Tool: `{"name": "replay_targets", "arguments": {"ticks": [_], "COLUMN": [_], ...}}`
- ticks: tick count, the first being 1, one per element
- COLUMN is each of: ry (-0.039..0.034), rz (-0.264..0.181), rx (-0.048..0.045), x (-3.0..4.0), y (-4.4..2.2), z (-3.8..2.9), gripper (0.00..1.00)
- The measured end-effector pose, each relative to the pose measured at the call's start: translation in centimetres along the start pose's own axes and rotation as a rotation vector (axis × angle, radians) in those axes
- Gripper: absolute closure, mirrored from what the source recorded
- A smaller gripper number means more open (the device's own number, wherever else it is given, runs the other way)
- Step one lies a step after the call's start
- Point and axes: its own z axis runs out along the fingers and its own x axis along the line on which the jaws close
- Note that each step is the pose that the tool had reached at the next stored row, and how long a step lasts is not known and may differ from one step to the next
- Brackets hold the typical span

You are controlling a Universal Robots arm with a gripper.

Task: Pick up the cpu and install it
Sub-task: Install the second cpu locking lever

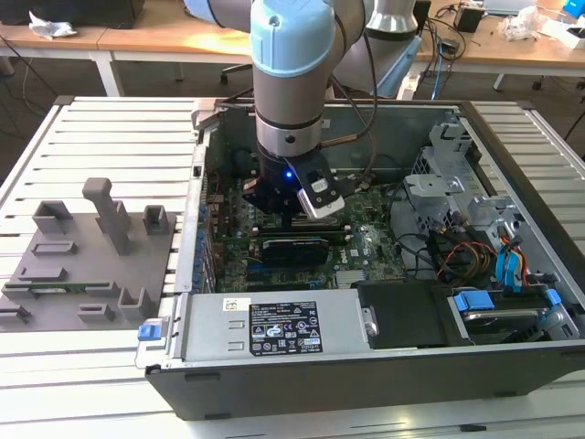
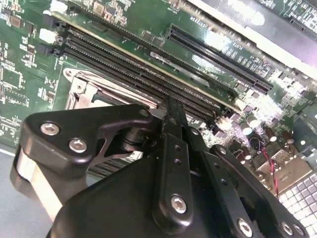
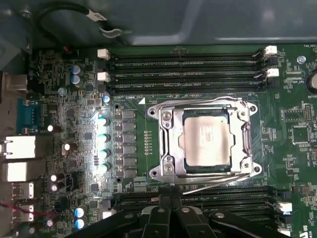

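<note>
A robot arm (image 1: 291,73) reaches down into an open computer case (image 1: 366,366) lying on a slatted table (image 1: 110,119), its gripper (image 1: 294,208) poised low over the green motherboard (image 3: 74,124). In the first wrist view the cpu (image 3: 207,143) sits inside the metal-framed socket (image 3: 163,144), its silvery top facing up, with memory slots (image 3: 188,64) running along one side and more slots along the other. The gripper's black fingers (image 3: 171,210) meet in a narrow line at the edge of that view, just beside the socket frame, apart from the cpu and holding nothing; their tips are pressed together. In the second wrist view the black linkage blocks most of the socket, leaving one corner of the frame (image 2: 79,87) visible and the chip itself out of sight. In the exterior view the arm's wrist hides the socket area entirely. A grey fixture (image 1: 82,265) with blocks rests on the table at the exterior view's left, right beside the case.
</note>
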Motion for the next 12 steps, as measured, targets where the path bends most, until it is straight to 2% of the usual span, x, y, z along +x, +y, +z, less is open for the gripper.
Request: {"name": "replay_targets", "arguments": {"ticks": [1, 2, 3, 4, 7, 9, 12], "ry": [0.0003, 0.0011, 0.0021, 0.0026, 0.0036, 0.0043, 0.0047], "rz": [0.000, 0.001, 0.002, 0.003, 0.004, 0.005, 0.005], "rx": [-0.0108, -0.0311, -0.0633, -0.0750, -0.1054, -0.1255, -0.1347], "x": [0.00, 0.02, 0.08, 0.15, 0.44, 0.58, 0.61], "y": [-0.13, -0.36, -0.74, -0.91, -1.20, -1.28, -1.34], "z": [0.00, -0.01, -0.01, -0.01, 0.12, 0.46, 0.93], "gripper": [0.89, 0.89, 0.89, 0.89, 0.89, 0.89, 0.89]}}
